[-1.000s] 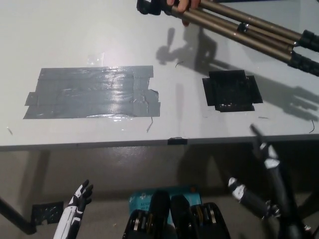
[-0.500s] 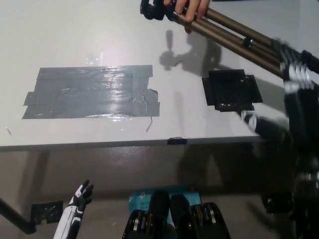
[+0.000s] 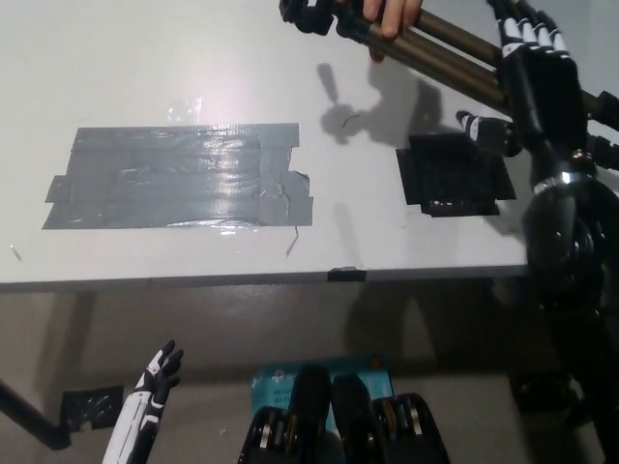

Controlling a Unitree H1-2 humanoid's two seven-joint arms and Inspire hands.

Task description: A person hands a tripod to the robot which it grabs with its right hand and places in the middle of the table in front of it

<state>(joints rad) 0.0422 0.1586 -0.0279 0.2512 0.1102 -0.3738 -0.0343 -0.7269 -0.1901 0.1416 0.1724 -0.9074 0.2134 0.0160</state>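
The white desk [image 3: 145,77] fills the upper part of the head view, and the black right arm [image 3: 566,232] rises from the bottom right across the desk's near edge towards the far right corner. The tripod [image 3: 440,56] is folded and held in the air over the far side of the desk. Its long axis slants from the dark head at the top centre down and away to the right, so the bundled legs pass straight under the raised arm. A wide grey tape patch [image 3: 179,177] lies left of centre on the desk, and a smaller black tape patch [image 3: 455,176] lies to the right, just below the legs in the picture (it looks like the likeliest mark for the placement, though that is only a guess). A person's hand [image 3: 392,12] grips the legs near the head end, well up the shaft. The right robot hand [image 3: 537,68] is spread wide and holds nothing. Its fingers [image 3: 527,34] point away from the robot across the lower stretch of the legs, and what seems to be the thumb sits on the near side, so the legs lie roughly in the span. Whether it touches them cannot be told. Closing here would take the legs crosswise, clear of the person's grip. The left robot hand [image 3: 155,382] hangs below the desk edge at lower left, its fingers loosely apart and holding nothing, far from the tripod, so only 1 hand is placed to receive it.
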